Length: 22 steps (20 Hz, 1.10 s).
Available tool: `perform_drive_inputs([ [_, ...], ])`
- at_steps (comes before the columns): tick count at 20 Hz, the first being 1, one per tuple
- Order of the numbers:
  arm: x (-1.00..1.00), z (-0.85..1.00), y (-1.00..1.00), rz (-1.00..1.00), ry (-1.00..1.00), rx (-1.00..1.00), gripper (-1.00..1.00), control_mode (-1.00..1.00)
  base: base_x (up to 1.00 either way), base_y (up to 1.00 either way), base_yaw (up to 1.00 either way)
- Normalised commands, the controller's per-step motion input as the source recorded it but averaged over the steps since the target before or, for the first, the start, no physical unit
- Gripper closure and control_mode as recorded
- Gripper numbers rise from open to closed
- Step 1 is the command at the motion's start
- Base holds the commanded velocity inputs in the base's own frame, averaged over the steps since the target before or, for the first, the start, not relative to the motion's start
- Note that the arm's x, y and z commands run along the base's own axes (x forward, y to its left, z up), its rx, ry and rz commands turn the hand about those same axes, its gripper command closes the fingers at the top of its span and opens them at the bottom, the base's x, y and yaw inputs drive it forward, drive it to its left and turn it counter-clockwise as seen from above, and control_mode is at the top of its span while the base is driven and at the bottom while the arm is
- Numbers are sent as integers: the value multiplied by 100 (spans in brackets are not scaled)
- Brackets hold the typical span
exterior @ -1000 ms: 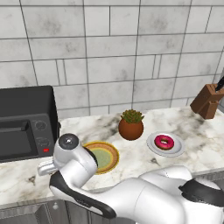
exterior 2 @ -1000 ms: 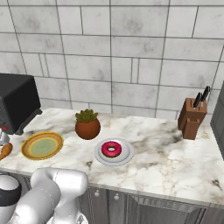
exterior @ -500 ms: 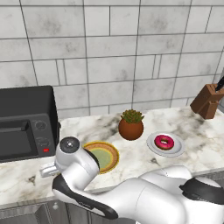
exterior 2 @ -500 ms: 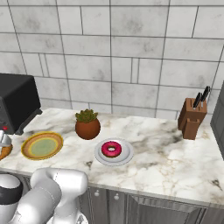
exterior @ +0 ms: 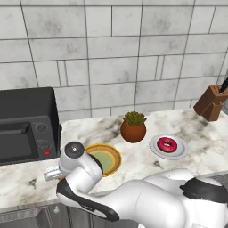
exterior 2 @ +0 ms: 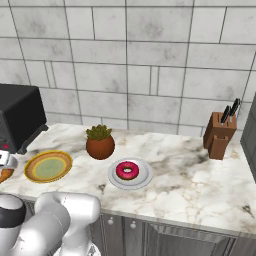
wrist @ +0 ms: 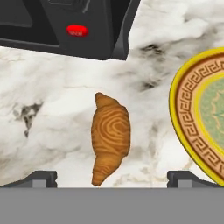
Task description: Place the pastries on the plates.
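The golden-brown croissant (wrist: 110, 138) lies on the marble counter, just in front of the microwave and left of the yellow-rimmed plate with a green centre (wrist: 199, 118). My gripper (wrist: 112, 178) hangs over the croissant, open, with one fingertip (wrist: 41, 178) on each side of it and nothing held. A sliver of the croissant (exterior 2: 3, 175) shows at the left edge of the right base view. The pink-frosted donut (exterior: 167, 144) sits on the plain white plate (exterior: 156, 149), to the right of the yellow-rimmed plate (exterior: 111, 161).
A black microwave (exterior: 24, 124) stands at the back left, close to the croissant. A brown pot with a green plant (exterior: 133, 127) sits between the two plates. A wooden knife block (exterior: 213, 102) is at the far right. My arm covers the counter's front left.
My arm's wrist has drifted slightly down and to the right. The gripper stays open, and the donut, croissant and plates have not moved.
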Motion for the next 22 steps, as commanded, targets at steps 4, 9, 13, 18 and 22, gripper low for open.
perform_drive_inputs([
  [4, 19, -25, 8, 0, 0, 0, -100, -100, 0, 0, 0],
  [9, 19, -27, 7, 0, 0, 0, -100, -100, 0, 0, 0],
  [13, 18, -29, 4, 0, 0, 0, -100, -100, 0, 0, 0],
  [18, 18, -31, 11, 0, 0, 0, -100, -100, 0, 0, 0],
  [22, 23, -31, 28, 0, 0, -1, -100, -100, 0, 0, 0],
])
